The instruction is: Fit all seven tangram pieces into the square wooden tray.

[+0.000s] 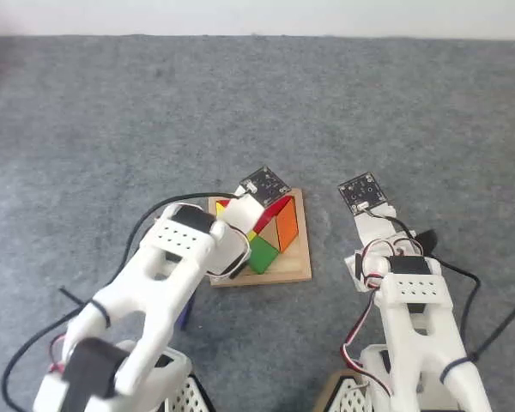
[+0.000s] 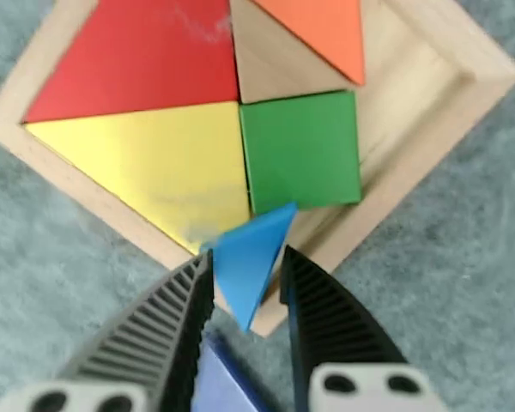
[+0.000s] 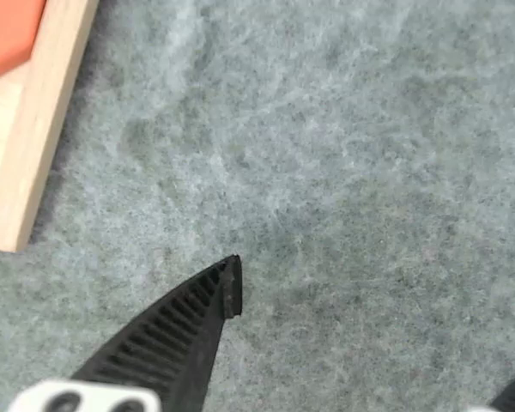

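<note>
The square wooden tray [image 2: 433, 129] holds a red triangle [image 2: 137, 56], a yellow triangle [image 2: 154, 163], a green square [image 2: 300, 150] and an orange parallelogram [image 2: 326, 30]. My left gripper [image 2: 247, 276] is shut on a small blue triangle [image 2: 251, 251], which hangs over the tray's near rim beside the green square. In the high view the left arm [image 1: 189, 245] covers the tray's [image 1: 293, 271] left part. My right gripper [image 3: 373, 343] stands open above bare carpet, just right of the tray [image 3: 34, 154].
A darker blue piece [image 2: 227, 382] lies on the grey carpet below the left gripper, outside the tray, and peeks out under the left arm [image 1: 183, 316]. The right arm [image 1: 408, 292] stands right of the tray.
</note>
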